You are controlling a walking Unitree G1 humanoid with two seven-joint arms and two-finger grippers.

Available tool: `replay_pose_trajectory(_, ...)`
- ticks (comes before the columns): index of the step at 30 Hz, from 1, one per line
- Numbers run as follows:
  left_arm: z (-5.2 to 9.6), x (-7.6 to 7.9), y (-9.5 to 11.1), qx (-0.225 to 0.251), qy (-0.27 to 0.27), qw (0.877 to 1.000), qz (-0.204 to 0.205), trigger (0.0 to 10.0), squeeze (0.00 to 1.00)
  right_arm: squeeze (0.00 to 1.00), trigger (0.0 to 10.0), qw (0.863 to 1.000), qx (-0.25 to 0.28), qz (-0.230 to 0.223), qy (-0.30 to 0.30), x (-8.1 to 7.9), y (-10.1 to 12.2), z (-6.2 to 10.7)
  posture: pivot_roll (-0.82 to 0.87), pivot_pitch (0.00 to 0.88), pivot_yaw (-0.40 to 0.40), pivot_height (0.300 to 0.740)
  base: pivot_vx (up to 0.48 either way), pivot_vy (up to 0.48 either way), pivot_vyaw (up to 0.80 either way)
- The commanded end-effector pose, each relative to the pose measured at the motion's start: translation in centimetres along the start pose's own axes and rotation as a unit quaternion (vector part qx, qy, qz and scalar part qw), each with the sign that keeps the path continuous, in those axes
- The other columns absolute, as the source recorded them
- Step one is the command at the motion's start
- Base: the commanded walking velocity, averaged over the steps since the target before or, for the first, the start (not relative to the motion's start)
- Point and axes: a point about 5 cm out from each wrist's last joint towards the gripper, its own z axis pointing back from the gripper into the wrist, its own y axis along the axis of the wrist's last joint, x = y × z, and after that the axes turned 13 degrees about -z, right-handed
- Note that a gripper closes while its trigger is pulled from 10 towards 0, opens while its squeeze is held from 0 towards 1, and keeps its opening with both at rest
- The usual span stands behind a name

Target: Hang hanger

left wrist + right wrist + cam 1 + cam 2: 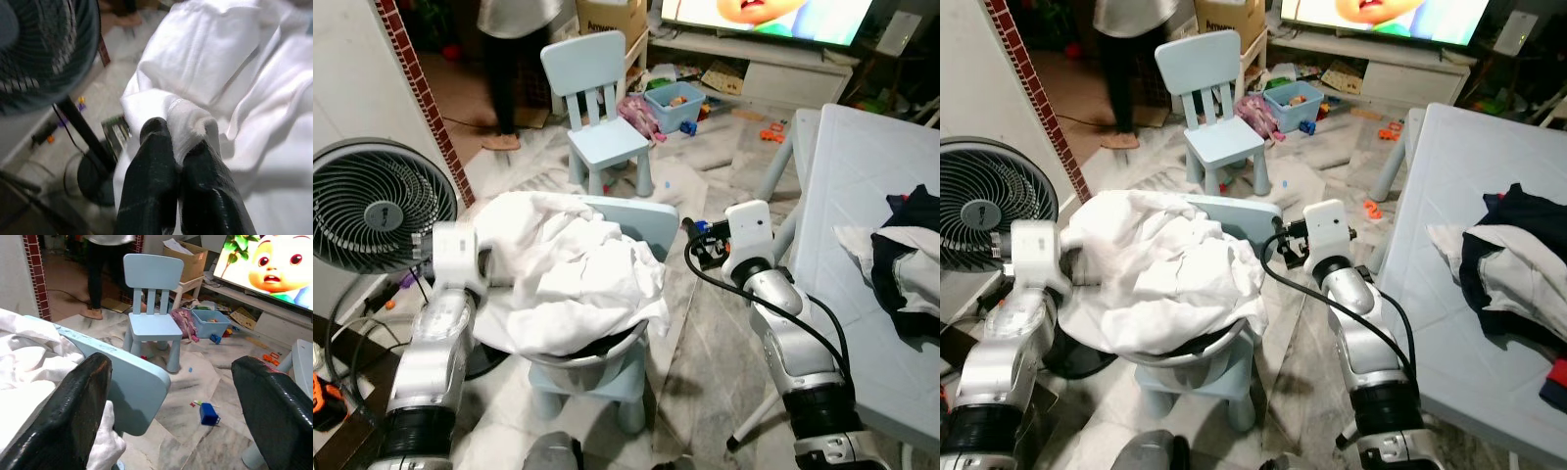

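Note:
A heap of white cloth lies over a pale round tub on a small light blue chair. My left gripper is shut on a thick fold of the white cloth at the heap's left side. Its fingers are buried in the fabric in the eye views. My right gripper stands open just right of the chair's backrest, holding nothing. I cannot make out a hanger.
A standing fan is close on the left. A white table with dark and white clothes stands at right. Farther back are a second blue chair, a toy bin and a person's legs.

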Motion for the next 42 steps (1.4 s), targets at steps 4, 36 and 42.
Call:
replay_pose_trajectory(4,1.2,1.2,0.3,0.0,-0.055,0.996,-0.071,0.0,0.0,0.0,10.0,1.0,-0.001,0.006,0.008,0.0,0.2,0.2,0.06,0.0,-0.036,0.74,0.0,0.0,0.0)
replay_pose_trajectory(36,3.6,-2.0,-3.5,0.037,0.089,0.99,-0.099,0.0,0.0,0.0,10.0,1.0,-0.002,0.003,0.019,-0.6,-0.1,0.6,0.05,0.0,-0.053,0.74,0.0,0.0,0.0)
replay_pose_trajectory(42,2.8,0.8,3.5,0.164,0.059,0.983,-0.061,9.5,0.0,0.0,10.0,0.999,0.046,-0.027,-0.002,-0.2,0.8,1.0,0.06,0.0,-0.065,0.74,0.0,0.0,0.0)
